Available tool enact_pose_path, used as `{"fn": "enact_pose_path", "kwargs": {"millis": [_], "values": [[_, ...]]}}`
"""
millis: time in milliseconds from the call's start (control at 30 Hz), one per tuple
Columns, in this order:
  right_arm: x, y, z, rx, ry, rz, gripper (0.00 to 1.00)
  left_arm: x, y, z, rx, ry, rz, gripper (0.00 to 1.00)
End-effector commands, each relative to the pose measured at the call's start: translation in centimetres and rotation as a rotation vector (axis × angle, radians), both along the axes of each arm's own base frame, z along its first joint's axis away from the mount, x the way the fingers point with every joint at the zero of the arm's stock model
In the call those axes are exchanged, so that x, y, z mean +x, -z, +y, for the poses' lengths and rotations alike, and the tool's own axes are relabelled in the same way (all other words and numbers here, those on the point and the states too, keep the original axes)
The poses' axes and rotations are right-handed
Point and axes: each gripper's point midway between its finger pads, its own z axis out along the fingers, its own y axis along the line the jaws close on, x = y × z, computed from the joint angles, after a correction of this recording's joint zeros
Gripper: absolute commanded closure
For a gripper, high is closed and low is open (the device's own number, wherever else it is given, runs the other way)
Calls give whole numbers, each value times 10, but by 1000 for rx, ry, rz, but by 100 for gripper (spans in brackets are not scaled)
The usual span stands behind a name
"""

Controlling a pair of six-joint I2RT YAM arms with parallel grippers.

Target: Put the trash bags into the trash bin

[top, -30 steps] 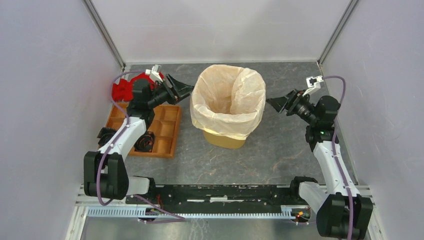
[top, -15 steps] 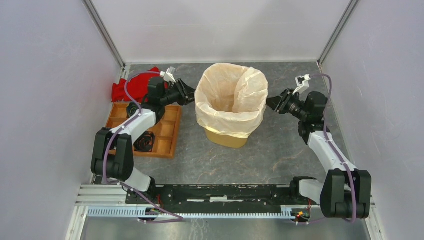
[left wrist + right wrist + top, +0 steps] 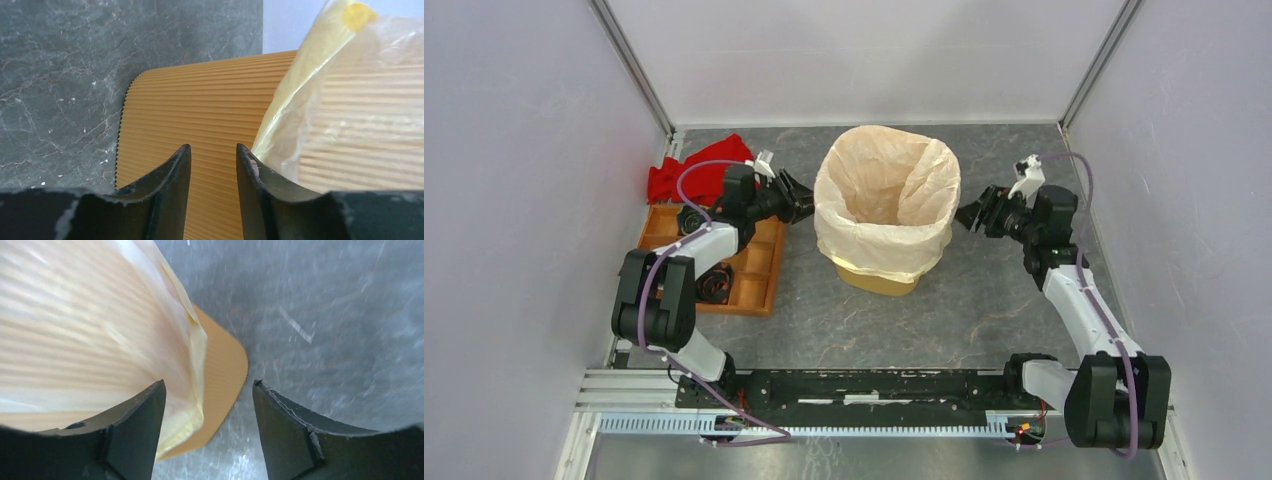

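The yellow-orange trash bin (image 3: pixel 876 279) stands mid-table. The cream-white trash bag (image 3: pixel 884 225) lines it, its top folded out over the rim and hanging down the walls. My left gripper (image 3: pixel 802 201) is open and empty just left of the bin; its wrist view shows the ribbed bin wall (image 3: pixel 200 110) and the bag's hanging edge (image 3: pixel 320 85) ahead. My right gripper (image 3: pixel 969 213) is open and empty just right of the bin; its view shows the bag's lower edge (image 3: pixel 125 330) and the bin's base (image 3: pixel 222 375) between the jaws.
A shallow orange compartment tray (image 3: pixel 759 262) lies left of the bin, partly under the left arm. A red cloth (image 3: pixel 694 175) lies at the back left. Pale white walls close the table on three sides.
Both arms have dropped lower beside the bin. The left gripper has edged toward the bin's left wall. The bag's rim has shifted slightly.
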Motion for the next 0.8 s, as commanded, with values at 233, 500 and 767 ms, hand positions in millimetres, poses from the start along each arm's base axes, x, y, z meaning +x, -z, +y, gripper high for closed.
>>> {"fn": "enact_pose_path", "kwargs": {"millis": [233, 500, 767], "values": [[12, -16, 15, 37, -77, -98, 27, -4, -29, -16, -19, 48, -73, 45], [13, -1, 28, 285, -70, -91, 74, -15, 12, -27, -14, 44, 8, 71], [-21, -78, 29, 935, -79, -100, 93, -13, -4, -27, -91, 17, -12, 82]]}}
